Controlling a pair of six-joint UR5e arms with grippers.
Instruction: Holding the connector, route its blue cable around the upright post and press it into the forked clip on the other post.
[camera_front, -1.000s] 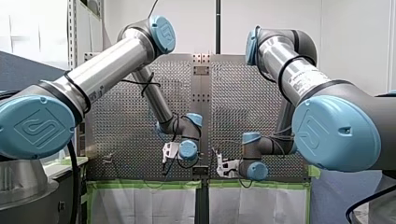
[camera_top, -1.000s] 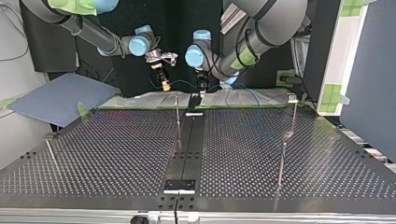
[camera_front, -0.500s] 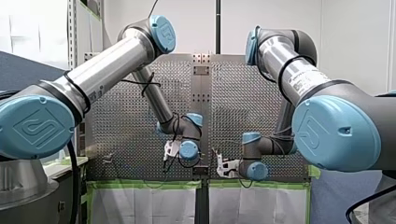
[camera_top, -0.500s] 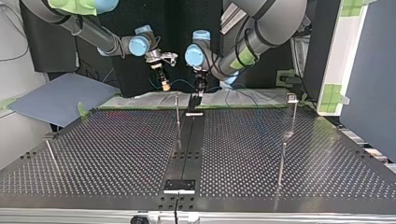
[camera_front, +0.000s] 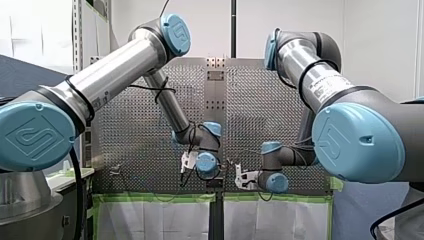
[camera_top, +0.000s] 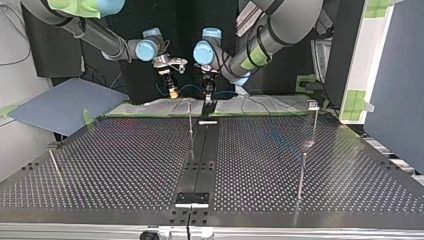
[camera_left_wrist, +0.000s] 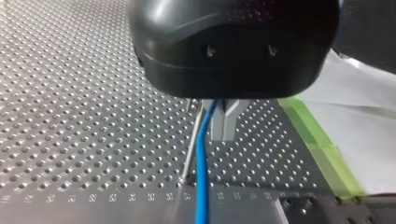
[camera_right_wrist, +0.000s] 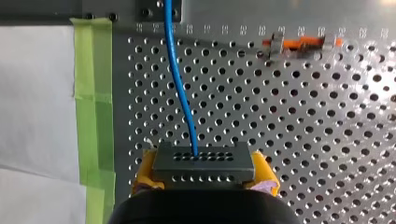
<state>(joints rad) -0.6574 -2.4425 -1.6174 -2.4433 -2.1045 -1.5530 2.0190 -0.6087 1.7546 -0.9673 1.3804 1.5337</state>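
Held the connector (camera_right_wrist: 203, 161) tight between the yellow-padded fingers of my right gripper (camera_right_wrist: 204, 171), right at the worktop (camera_right_wrist: 303, 116) edge by the green tape (camera_right_wrist: 93, 93). Left the blue cable (camera_right_wrist: 180, 93) leading ahead from it along that edge. Further along, had my left gripper (camera_left_wrist: 223, 128) over the cable, just beside the upright post (camera_left_wrist: 190, 144), with metal fingers closed at the tips. Couldn't tell if actually pinching it. Looked like early days: not wrapped round the post yet, not pressed into the forked clip either. Couldn't spot that clip for sure.
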